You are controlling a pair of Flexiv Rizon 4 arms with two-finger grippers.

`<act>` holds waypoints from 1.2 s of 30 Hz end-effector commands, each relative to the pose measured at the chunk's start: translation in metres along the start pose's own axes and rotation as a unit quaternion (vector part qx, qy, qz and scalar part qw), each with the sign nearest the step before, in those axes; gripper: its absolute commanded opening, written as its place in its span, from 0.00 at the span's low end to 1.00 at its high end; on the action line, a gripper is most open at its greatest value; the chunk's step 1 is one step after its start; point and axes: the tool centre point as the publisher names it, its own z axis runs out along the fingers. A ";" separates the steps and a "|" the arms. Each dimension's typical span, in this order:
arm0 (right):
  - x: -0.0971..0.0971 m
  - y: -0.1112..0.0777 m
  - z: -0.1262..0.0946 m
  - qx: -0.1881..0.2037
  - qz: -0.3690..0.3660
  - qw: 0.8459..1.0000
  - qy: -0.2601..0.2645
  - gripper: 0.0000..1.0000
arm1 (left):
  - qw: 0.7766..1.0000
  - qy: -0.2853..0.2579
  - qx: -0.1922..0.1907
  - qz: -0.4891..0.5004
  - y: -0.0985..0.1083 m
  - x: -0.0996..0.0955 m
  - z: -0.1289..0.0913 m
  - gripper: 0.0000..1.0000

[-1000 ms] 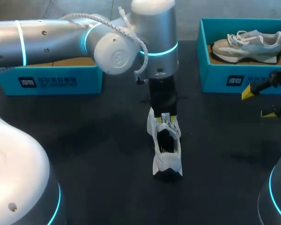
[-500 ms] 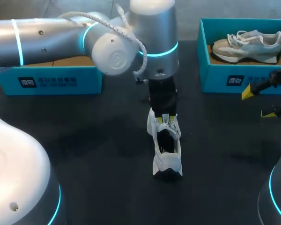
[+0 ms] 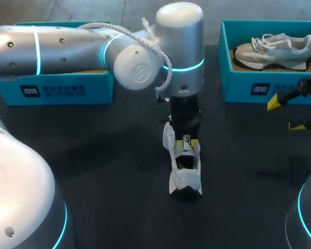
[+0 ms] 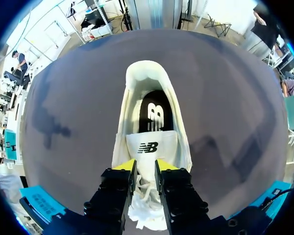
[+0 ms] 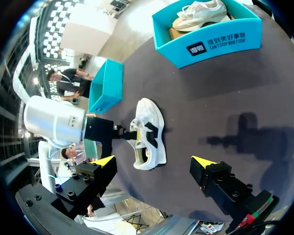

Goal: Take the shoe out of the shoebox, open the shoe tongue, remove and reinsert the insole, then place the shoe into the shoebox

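Note:
A white shoe [image 3: 184, 166] stands upright on the dark table at the middle, heel toward me. My left gripper [image 3: 187, 140] comes down on it from above. In the left wrist view the yellow-tipped fingers [image 4: 125, 165] pinch the white shoe tongue [image 4: 148, 146] from both sides near the laces. The dark insole [image 4: 154, 115] shows inside the shoe [image 4: 137, 78]. My right gripper [image 3: 295, 114] hangs wide open at the right, well away from the shoe [image 5: 148, 134], with nothing between its fingers [image 5: 154, 161].
A teal shoebox [image 3: 272, 85] at the back right holds a grey-and-white sneaker [image 3: 274, 49]. A second teal shoebox [image 3: 57, 88] sits at the back left, partly hidden behind my left arm. Bare dark table surrounds the shoe.
My left arm has shifted a little to the right and lower over the shoe, and its fingers have drawn closer together on the tongue. The right arm has kept still.

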 end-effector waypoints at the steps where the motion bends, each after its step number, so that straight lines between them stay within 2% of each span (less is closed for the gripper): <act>1: 0.000 0.000 0.001 0.000 0.001 1.000 -0.002 1.00 | 1.000 0.001 0.003 0.004 -0.006 0.005 0.005 0.24; 6: 0.000 0.000 0.001 0.000 0.001 1.000 -0.002 1.00 | 1.000 0.002 0.006 0.009 -0.014 0.009 0.005 0.24; 16: 0.000 0.000 0.001 0.000 0.001 1.000 -0.002 1.00 | 0.999 -0.019 -0.031 0.029 -0.028 0.006 -0.043 0.25; 25: 0.000 0.000 0.001 0.000 0.001 1.000 -0.002 1.00 | 1.000 -0.006 -0.023 0.003 -0.032 0.012 -0.083 0.32; 27: 0.000 0.000 0.001 0.000 0.001 1.000 -0.002 1.00 | 1.000 0.000 -0.021 -0.009 -0.033 0.014 -0.091 0.44; 28: 0.000 0.000 0.001 0.000 0.001 1.000 -0.002 1.00 | 1.000 0.003 -0.023 -0.014 -0.034 0.015 -0.095 0.53; 29: 0.000 0.000 0.001 0.000 0.001 1.000 -0.002 1.00 | 0.999 0.008 -0.026 -0.018 -0.035 0.017 -0.100 0.98; 30: 0.000 0.000 0.001 0.000 0.001 1.000 -0.002 1.00 | 0.999 0.012 -0.027 -0.020 -0.035 0.018 -0.102 1.00; 36: 0.000 0.000 0.001 0.000 0.001 1.000 -0.002 1.00 | 0.998 0.030 -0.035 -0.038 -0.043 0.027 -0.117 1.00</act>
